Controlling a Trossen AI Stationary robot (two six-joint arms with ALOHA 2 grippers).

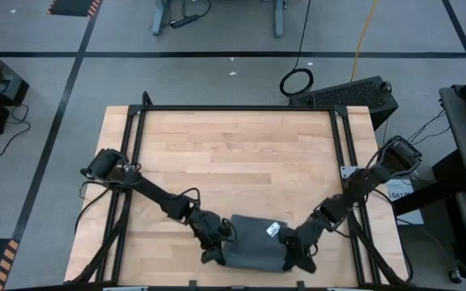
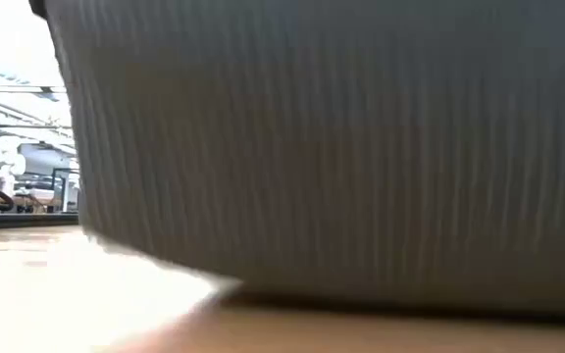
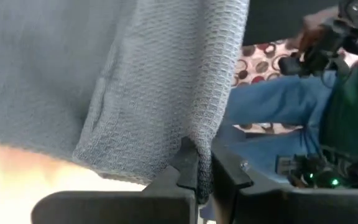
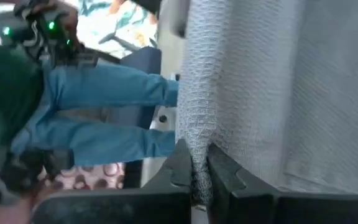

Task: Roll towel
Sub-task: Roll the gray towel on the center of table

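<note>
Towel point(image 1: 253, 242) with unreadable white tag point(image 1: 273, 229), edges clamped in left end effector point(image 3: 199, 177) and right end effector point(image 4: 196, 168).

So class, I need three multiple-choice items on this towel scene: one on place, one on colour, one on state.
1. Where on the table does the towel sit?
A near edge, between the arms
B far edge
C left corner

2. What colour is the towel?
A red
B dark grey
C yellow

3. How do the claws stand?
A both wide open
B both shut on the towel
C only one shut

Answers:
1 A: the high view shows it low centre.
2 B: grey weave in every view.
3 B: left claw and right claw each pinch cloth.
</note>
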